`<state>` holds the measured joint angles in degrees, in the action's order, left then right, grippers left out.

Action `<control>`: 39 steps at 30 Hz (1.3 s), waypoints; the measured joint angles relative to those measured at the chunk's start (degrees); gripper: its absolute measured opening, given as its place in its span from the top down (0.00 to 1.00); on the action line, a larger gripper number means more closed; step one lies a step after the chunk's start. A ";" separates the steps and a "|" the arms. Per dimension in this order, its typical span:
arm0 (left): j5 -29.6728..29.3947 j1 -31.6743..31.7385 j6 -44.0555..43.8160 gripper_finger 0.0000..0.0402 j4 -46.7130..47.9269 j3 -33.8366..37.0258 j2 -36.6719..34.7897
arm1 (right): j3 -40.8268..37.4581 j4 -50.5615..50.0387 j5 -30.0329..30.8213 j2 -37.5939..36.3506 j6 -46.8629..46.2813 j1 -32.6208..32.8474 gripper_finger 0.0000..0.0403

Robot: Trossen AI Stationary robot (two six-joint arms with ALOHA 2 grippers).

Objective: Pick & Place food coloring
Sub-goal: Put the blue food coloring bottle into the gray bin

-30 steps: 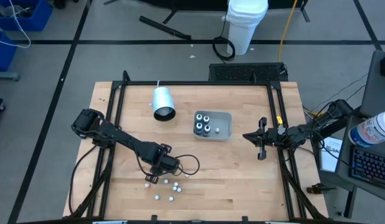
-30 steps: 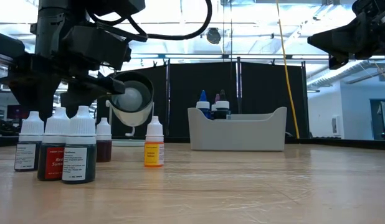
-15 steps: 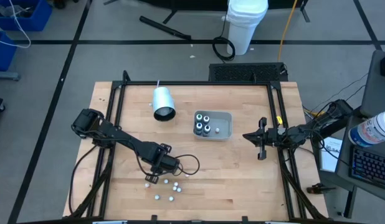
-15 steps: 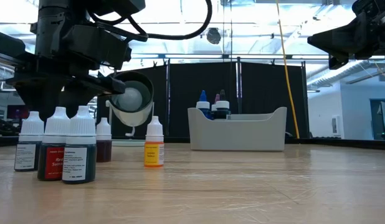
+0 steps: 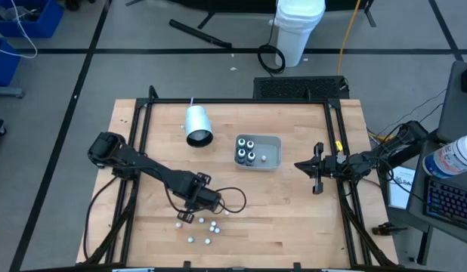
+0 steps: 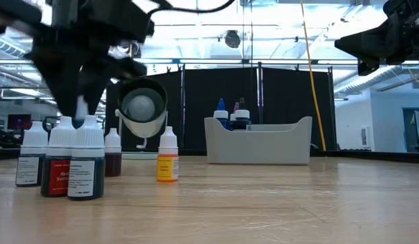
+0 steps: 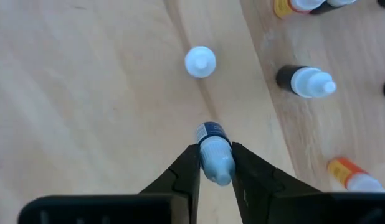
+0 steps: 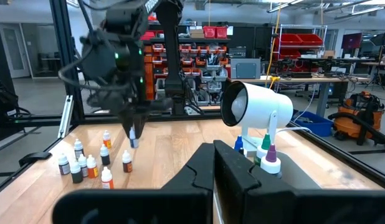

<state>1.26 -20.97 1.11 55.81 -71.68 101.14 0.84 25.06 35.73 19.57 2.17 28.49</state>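
My left gripper (image 7: pixel 215 163) points straight down over the table's near left and is shut on a small food coloring bottle (image 7: pixel 211 133) with a blue label and a white cap. Around it, several more food coloring bottles (image 5: pixel 207 227) stand upright on the wood. A grey tray (image 5: pixel 274 153) near the middle holds several bottles too. My right gripper (image 8: pixel 214 163) waits shut, level, at the table's right edge (image 5: pixel 301 164). My left gripper pinches the bottle's white cap (image 7: pixel 217 167) between its two fingers (image 7: pixel 187 171), coming from above and pointing down. The bottle hangs upright below the fingers with its dark body lowest, lifted clear of the table (image 8: pixel 134 142).
A white lamp stands at the far left of the table, its mouth toward the near edge. Black frame rails (image 5: pixel 140 136) run along the table's sides. Bare wood lies between the bottle cluster and the tray.
My left gripper has risen straight up from among the standing bottles, still pointing down, and the bottle in it has come up off the table. The other bottles have stayed where they were.
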 joint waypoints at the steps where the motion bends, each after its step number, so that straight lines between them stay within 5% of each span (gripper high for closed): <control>1: -0.54 0.11 0.40 0.81 1.55 -1.38 0.00 | 0.00 0.00 0.00 0.00 0.00 0.01 1.00; 16: -6.32 4.34 10.88 0.83 11.96 -20.22 0.00 | -0.02 -0.07 -0.02 0.00 0.02 0.00 1.00; 39: -7.27 20.09 28.18 0.82 7.09 -36.42 0.45 | -0.01 -0.46 0.15 0.00 1.35 0.00 1.00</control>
<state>-6.01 -0.88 29.30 62.90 -108.09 101.59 0.83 24.60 35.88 19.57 3.53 28.49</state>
